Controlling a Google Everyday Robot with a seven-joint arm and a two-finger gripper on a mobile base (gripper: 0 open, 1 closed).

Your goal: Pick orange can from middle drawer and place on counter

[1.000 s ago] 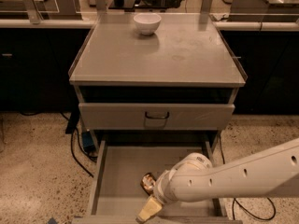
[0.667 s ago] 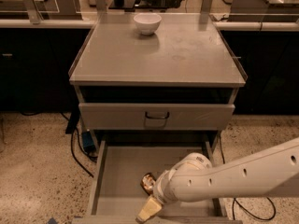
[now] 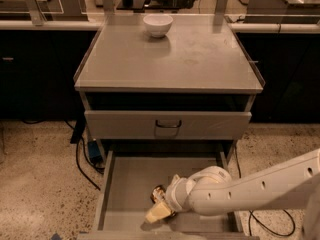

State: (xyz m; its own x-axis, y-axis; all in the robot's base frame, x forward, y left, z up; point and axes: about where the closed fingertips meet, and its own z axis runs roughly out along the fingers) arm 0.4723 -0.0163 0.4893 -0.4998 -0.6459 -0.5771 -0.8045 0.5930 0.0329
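The middle drawer [image 3: 125, 184] is pulled open at the bottom of the camera view. The orange can [image 3: 157, 193] lies on its side on the drawer floor near its front middle, and only its dark shiny top and left side show. My gripper [image 3: 161, 208] reaches in from the right on the white arm [image 3: 250, 191] and is right against the can, covering its right and lower part. The counter [image 3: 170, 59] is the grey cabinet top above.
A white bowl [image 3: 157, 25] stands at the back middle of the counter. A shut drawer front with a dark loop handle [image 3: 168, 125] sits above the open drawer. Black cables [image 3: 82, 159] lie on the speckled floor to the left. Dark cabinets flank the unit.
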